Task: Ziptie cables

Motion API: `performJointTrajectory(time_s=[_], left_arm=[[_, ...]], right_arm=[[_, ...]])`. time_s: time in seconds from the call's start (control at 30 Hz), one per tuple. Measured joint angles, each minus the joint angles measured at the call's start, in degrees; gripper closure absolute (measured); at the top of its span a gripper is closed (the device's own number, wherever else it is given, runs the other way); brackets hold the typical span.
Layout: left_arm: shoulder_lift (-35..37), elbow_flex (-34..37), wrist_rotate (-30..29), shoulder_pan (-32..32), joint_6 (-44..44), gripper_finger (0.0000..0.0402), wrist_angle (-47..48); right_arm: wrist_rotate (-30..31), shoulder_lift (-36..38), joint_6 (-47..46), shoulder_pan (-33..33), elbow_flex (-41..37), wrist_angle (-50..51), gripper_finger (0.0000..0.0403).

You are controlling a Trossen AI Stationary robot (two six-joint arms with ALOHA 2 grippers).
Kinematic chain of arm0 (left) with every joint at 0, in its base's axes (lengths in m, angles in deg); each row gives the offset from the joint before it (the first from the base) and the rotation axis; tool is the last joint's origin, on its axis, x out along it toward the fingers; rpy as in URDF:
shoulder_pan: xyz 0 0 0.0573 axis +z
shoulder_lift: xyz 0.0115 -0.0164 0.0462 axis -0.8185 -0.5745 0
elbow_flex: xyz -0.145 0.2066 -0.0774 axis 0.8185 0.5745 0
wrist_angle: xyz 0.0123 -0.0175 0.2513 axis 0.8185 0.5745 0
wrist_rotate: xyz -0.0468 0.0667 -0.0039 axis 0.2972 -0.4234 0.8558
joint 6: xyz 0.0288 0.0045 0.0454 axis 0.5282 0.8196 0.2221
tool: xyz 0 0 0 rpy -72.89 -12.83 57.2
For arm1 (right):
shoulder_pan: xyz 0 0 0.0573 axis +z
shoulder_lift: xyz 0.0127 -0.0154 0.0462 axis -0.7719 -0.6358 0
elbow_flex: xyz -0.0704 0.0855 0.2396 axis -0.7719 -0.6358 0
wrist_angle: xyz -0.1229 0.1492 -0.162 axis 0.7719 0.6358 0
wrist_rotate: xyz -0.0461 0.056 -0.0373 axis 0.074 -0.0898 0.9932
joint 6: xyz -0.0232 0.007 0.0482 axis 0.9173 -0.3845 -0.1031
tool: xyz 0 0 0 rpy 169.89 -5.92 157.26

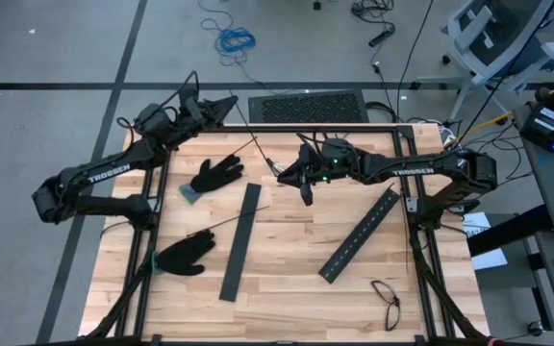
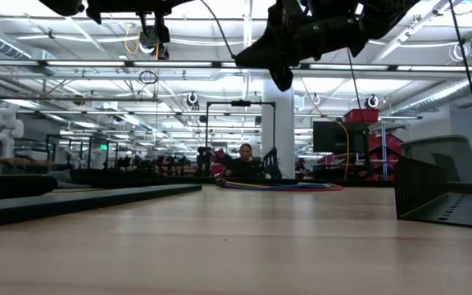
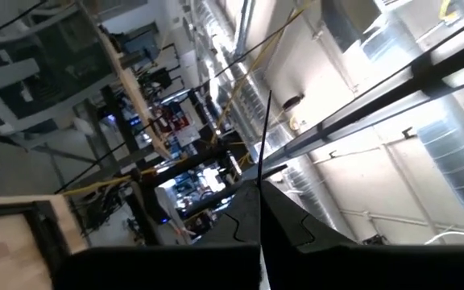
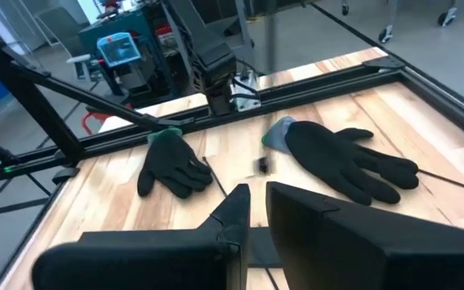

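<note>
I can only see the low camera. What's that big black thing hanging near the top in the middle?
Observer: That's the right gripper. From above, it hangs over the middle of the table.
Operator: Is anything on the table that I can't see?
Observer: Yes, a pair of glasses lies near the front right corner.
Operator: What's the other arm doing?
Observer: The left gripper is up by the far left edge. Its wrist camera shows it shut on a thin dark ziptie.
</note>
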Motion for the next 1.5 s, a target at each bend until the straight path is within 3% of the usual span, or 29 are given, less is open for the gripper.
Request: performJointTrajectory(time_s=[0.73, 1.5], left_arm=[[0.11, 0.0, 0.69, -0.37, 0.07, 0.0401, -0.1], [-1.07, 0.0, -2.24, -2.82, 1.67, 0.0401, -0.36]], right_arm=[[-1.4, 0.07, -3.97, -0.65, 0.0, -4.35, 0.0364], [-2.67, -0.13, -6.98, -0.15, 0.0, -5.59, 0.0364]])
